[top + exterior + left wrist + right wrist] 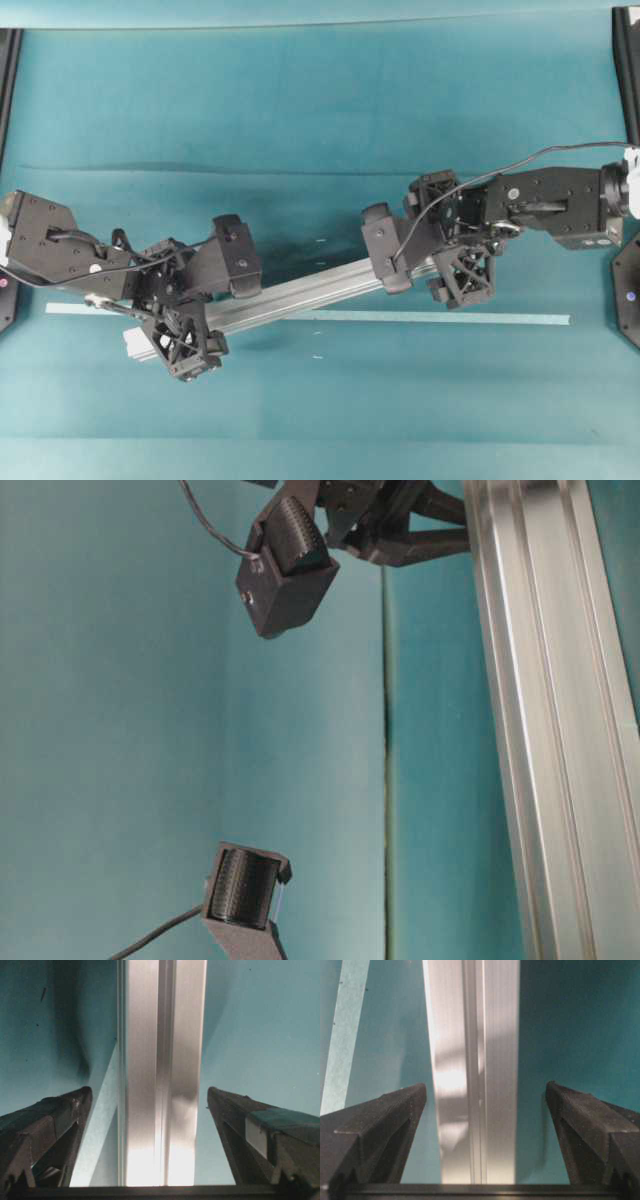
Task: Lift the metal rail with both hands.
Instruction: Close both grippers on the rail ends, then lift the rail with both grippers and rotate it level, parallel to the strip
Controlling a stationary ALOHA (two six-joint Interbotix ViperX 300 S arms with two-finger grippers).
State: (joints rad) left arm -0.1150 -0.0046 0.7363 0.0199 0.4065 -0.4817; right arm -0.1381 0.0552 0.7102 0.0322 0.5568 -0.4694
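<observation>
Hands wide, we're straddling the metal rail (300,292): left hand (205,300) and right hand (425,265) near opposite ends for a balanced lift; it's lying diagonally mid-surface (320,130), ungripped.

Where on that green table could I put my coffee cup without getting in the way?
The far stretch of the table, beyond both arms, is bare, and so is the near strip in front of the pale tape strip. The middle is crowded: the metal rail lies slanted there, with the left gripper and right gripper straddling it.
</observation>
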